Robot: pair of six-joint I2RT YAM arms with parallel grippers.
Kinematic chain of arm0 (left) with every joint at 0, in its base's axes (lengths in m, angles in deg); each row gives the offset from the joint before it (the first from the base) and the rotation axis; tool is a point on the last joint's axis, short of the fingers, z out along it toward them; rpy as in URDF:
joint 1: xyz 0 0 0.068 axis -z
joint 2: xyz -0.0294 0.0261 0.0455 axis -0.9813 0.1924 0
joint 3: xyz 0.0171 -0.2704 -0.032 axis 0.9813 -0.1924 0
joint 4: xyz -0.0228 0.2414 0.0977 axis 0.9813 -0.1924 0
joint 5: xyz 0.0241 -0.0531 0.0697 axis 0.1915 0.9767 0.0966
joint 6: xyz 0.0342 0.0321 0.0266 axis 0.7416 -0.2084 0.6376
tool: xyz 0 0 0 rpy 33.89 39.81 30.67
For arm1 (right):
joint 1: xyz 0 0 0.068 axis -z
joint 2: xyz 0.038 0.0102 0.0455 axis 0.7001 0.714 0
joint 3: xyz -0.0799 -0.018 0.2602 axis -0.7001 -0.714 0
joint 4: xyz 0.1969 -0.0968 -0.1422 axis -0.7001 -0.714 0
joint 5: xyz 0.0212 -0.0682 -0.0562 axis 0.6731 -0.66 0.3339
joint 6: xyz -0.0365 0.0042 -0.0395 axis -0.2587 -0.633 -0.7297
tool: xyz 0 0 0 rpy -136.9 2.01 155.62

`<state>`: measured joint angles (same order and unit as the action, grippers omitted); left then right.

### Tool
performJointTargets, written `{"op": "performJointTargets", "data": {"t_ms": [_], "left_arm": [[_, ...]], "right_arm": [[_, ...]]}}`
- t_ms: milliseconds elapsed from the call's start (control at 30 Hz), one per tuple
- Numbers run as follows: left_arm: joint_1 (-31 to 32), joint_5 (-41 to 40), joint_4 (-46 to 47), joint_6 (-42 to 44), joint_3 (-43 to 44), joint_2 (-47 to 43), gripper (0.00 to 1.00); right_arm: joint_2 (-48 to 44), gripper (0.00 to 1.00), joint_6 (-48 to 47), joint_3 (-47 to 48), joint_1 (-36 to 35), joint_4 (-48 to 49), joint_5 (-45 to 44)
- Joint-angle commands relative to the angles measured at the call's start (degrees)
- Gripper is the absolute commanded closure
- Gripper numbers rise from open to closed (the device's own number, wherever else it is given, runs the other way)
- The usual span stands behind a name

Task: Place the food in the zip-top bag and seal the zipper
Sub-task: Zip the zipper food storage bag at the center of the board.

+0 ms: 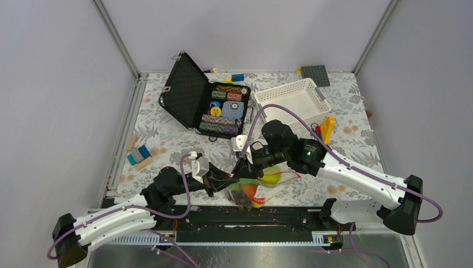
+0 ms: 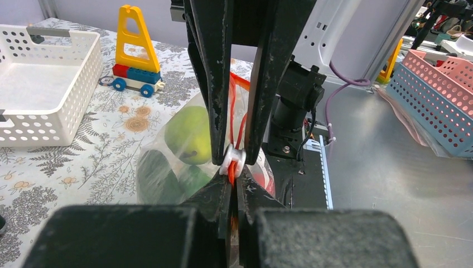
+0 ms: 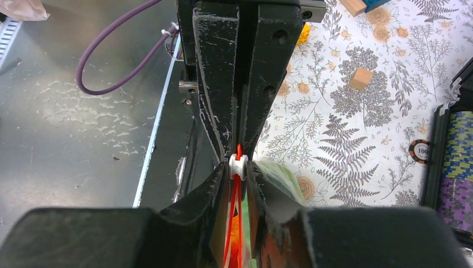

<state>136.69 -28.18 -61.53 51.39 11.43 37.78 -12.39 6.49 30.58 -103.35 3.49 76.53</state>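
Grey walls (image 1: 56,84), floral tbl cloth (image 1: 159,137)

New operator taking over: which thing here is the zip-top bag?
At the near edge of the floral table, where the left claw and right claw meet, is the zip-top bag. It is clear crinkly plastic holding colourful toy food, both claws pinching its red-orange zipper. Unlike the white basket and black case behind, it is see-through.

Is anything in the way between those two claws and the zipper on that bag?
Nothing visible is. The left gripper and the right gripper are each pinching the zipper itself, and they meet tip to tip at its white slider.
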Motion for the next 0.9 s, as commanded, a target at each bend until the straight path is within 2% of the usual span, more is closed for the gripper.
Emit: {"op": "performJointTargets", "data": {"t_ms": [0, 100, 200, 267, 733, 800, 867], "left_arm": [[-0.17, -0.21, 0.73, 0.86, 3.05, 0.14, 1.0], [-0.21, -0.11, 0.62, 1.0, 3.28, -0.03, 1.0], [-0.21, -0.41, 0.34, 1.22, 3.21, -0.51, 1.0], [-0.21, -0.66, 0.27, 1.22, 3.13, -0.81, 1.0], [-0.21, -2.76, 0.36, 0.61, 3.3, -1.16, 1.0], [-0.2, -2.84, 0.36, 0.61, 3.33, -1.18, 1.0], [-0.21, -2.67, 0.34, 0.59, 3.24, -1.34, 1.0]], "right_arm": [[1.24, 0.77, 1.55, 2.39, -0.11, 2.76, 3.1], [2.22, 0.79, 2.29, 2.82, -0.27, 2.03, 3.21], [2.39, 0.87, 2.23, 2.96, -0.49, 1.03, 3.23], [2.22, 0.88, 2.21, 2.71, -0.59, 0.89, 3.54], [2.78, 0.73, 4.06, 1.82, -1.8, 2.01, 4.79], [2.62, 0.73, 3.97, 1.7, -2.05, 1.87, 4.72], [2.49, 0.8, 4.04, 1.52, -2.16, 1.74, 3.55]]}}
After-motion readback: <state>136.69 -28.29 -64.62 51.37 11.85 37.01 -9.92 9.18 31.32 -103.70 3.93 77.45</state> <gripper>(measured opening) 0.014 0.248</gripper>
